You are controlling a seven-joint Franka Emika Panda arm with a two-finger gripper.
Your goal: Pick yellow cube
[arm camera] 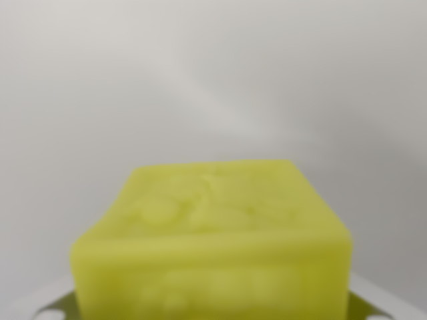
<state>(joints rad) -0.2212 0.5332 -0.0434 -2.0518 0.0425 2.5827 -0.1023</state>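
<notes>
The yellow cube (213,233) fills the lower middle of the wrist view, very close to the camera and slightly blurred. Its top face and front face show faint embossed marks. White gripper parts show at both bottom corners, one finger (50,303) against the cube's left side and the other against its right side. My gripper (213,310) sits around the cube, shut on it. The cube's underside and whatever is beneath it are hidden.
Behind the cube there is only a plain, out-of-focus pale grey surface (213,80) with a faint lighter streak.
</notes>
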